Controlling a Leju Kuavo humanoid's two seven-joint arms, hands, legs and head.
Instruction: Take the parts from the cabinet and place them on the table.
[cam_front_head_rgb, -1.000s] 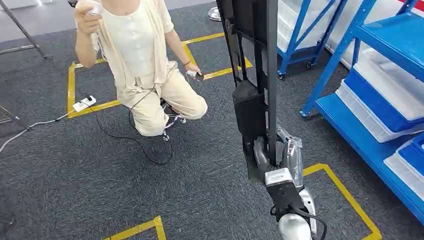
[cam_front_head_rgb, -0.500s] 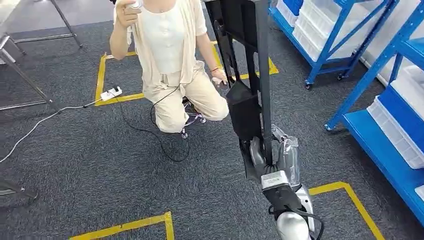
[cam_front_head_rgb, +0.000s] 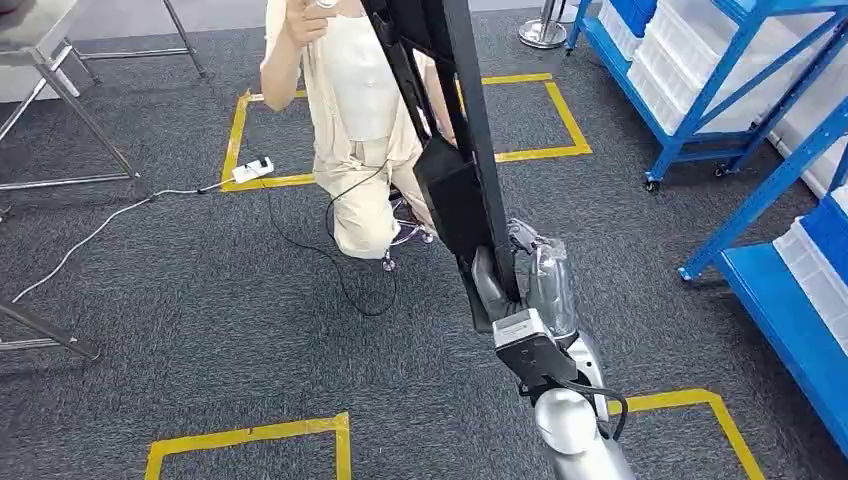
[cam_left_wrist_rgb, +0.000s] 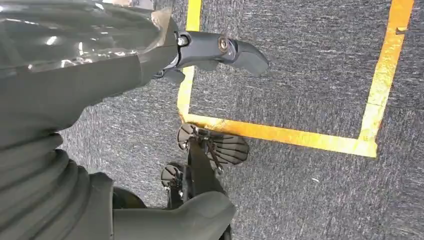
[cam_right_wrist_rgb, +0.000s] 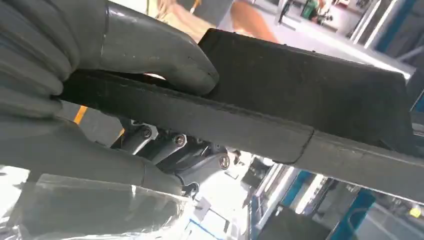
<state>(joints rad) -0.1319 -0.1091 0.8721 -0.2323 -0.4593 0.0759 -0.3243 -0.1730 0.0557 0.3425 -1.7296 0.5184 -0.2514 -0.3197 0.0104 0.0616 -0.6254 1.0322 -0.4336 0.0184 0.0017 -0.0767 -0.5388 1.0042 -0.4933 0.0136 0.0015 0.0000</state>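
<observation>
A long black part (cam_front_head_rgb: 447, 150), a flat bar with a wider black panel (cam_front_head_rgb: 455, 205) on it, stands nearly upright in front of me. My right hand (cam_front_head_rgb: 522, 290) grips its lower end, partly behind clear plastic wrap. In the right wrist view the right hand (cam_right_wrist_rgb: 100, 70) has its thumb pressed on top of the black part (cam_right_wrist_rgb: 310, 95), with the darker fingers below it. My left hand (cam_left_wrist_rgb: 95, 65) hangs over the carpet with its fingers (cam_left_wrist_rgb: 225, 47) stretched out and nothing in them.
A person (cam_front_head_rgb: 360, 110) sits on a low wheeled stool on the grey carpet just behind the part, holding a controller. Blue shelving with white bins (cam_front_head_rgb: 700, 60) stands at the right, with a low blue shelf (cam_front_head_rgb: 790, 310) closer. Metal table legs (cam_front_head_rgb: 60, 100), a power strip (cam_front_head_rgb: 252, 168) and yellow floor tape (cam_front_head_rgb: 250, 435) lie to the left.
The whole picture has shifted: the camera has turned left, so the person and shelves slid right and table legs came in at the left. My right hand still holds the black part.
</observation>
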